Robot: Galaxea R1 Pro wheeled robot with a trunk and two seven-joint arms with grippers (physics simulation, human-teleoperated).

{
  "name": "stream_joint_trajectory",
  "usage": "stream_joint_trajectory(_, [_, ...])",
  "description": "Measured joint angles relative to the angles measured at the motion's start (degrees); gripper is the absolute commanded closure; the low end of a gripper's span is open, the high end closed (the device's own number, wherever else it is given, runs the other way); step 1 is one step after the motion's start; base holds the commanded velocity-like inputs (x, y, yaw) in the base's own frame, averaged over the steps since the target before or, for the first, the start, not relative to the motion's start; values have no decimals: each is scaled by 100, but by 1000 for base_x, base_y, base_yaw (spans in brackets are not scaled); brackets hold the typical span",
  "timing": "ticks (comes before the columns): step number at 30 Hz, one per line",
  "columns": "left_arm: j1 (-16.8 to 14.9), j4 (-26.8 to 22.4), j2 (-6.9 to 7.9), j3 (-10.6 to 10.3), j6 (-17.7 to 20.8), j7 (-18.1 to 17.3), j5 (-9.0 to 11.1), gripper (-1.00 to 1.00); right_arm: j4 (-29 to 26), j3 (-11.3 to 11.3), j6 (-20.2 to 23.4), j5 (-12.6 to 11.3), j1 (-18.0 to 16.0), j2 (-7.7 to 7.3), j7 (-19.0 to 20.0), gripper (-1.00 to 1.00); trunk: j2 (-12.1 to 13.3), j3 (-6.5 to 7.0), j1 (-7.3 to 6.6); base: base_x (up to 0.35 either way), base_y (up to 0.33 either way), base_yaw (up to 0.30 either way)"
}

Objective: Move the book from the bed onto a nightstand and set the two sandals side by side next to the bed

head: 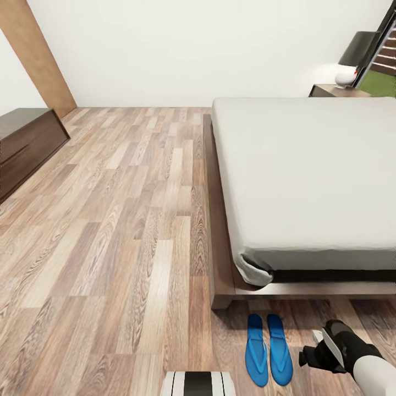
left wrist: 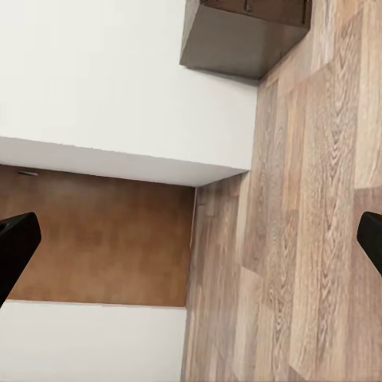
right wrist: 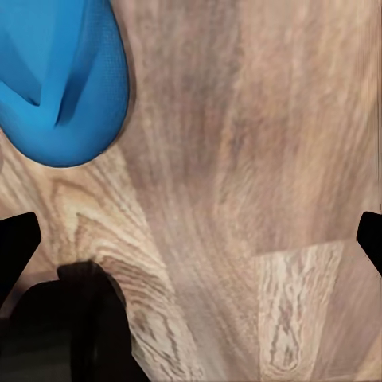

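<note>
Two bright blue sandals (head: pixel 257 352) (head: pixel 280 350) lie side by side on the wood floor just in front of the corner of the bed (head: pixel 308 176), toes toward me. My right gripper (head: pixel 311 347) hovers low over the floor just right of them, open and holding nothing. In the right wrist view, one sandal's rounded end (right wrist: pixel 60 76) sits off to the side of the right gripper (right wrist: pixel 191 239). The left gripper (left wrist: pixel 191 243) is open, facing a white wall and floor. A nightstand (head: pixel 336 91) stands beyond the bed's far side. The book is out of view.
A long dark dresser (head: pixel 25 146) lines the left wall, and its corner (left wrist: pixel 243 36) appears in the left wrist view. A dark-shaded lamp (head: pixel 358 50) and a white object (head: pixel 345 76) sit on the nightstand. Wood floor (head: pixel 121 231) stretches left of the bed. My base (head: pixel 198 383) is below.
</note>
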Motion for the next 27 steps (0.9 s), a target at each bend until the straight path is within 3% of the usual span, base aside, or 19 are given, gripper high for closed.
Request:
stream_joint_trajectory(4, [4, 0, 2, 0, -5, -1, -3, -100, 133, 0, -104, -1, 1, -23, 0, -100, 5, 89, -10, 0, 0, 0])
stream_joint_trajectory(22, [13, 0, 4, -2, -43, -89, -5, -100, 444, 15, -224, 20, 92, -83, 2, -100, 6, 89, -10, 0, 0, 0])
stream_joint_trajectory(27, [15, 0, 4, -3, -55, -103, -6, -100, 446, 16, -228, 21, 175, -94, 1, -100, 12, 199, -23, 0, 0, 0])
